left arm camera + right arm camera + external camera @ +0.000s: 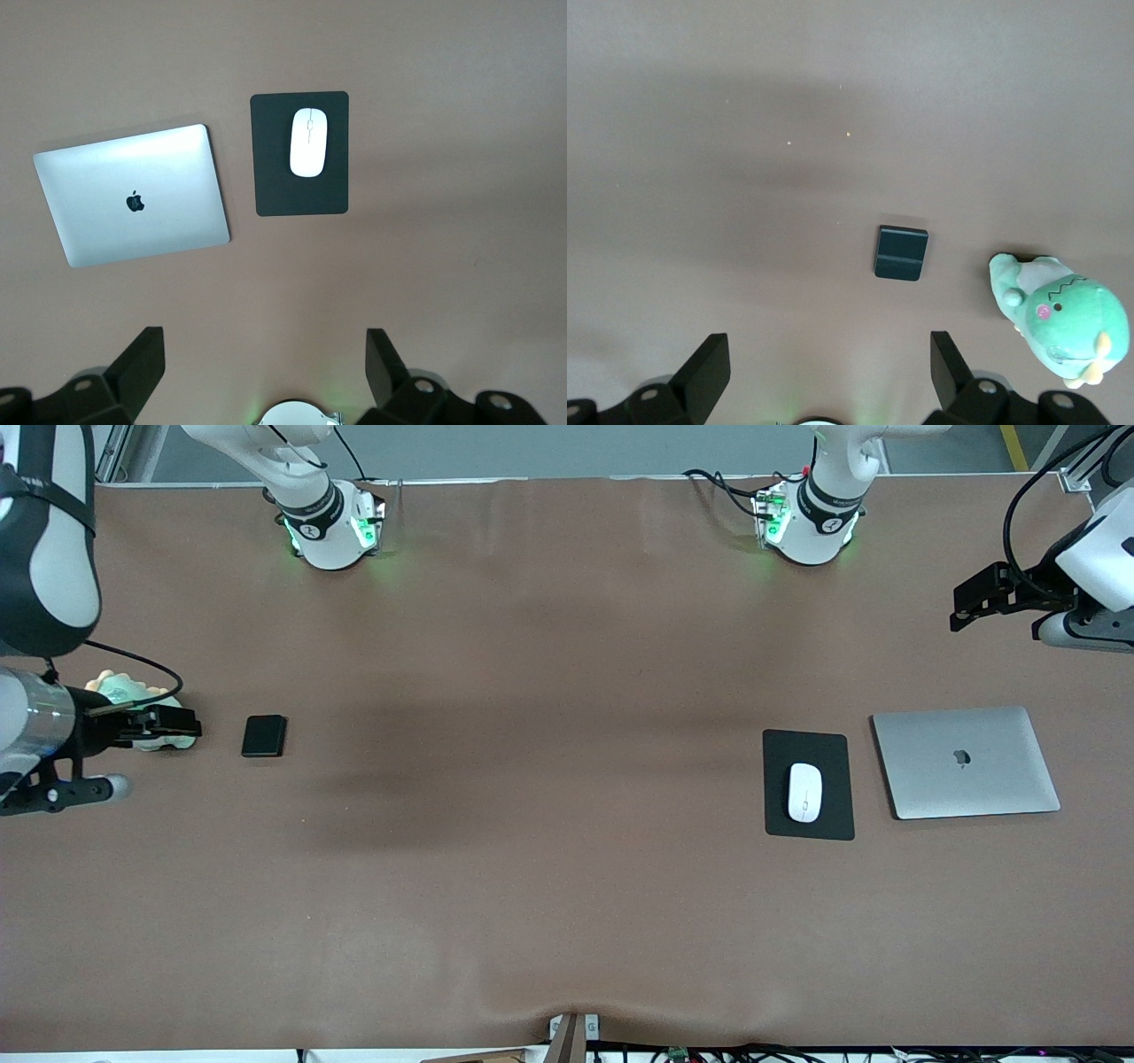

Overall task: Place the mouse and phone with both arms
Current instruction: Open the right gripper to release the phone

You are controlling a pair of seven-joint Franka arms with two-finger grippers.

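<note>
While both tools [263, 367] [828, 367] hang spread, brown table [549, 850] bears mouse [804, 792], phone [264, 736]

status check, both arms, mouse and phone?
Left gripper and right gripper open, empty, hovering. Mouse on mouse pad, phone on table; nothing blocking.

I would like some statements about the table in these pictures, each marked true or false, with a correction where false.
1. The mouse lies on the mouse pad. True.
2. The phone lies on the laptop. False: it lies on the bare table, toward the right arm's end, beside a green plush toy.
3. The laptop is closed. True.
4. The left gripper holds the mouse. False: its jaws are open and empty, up above the table.
5. The right gripper is shut on the phone. False: its jaws are open, and the phone lies apart from them.
</note>
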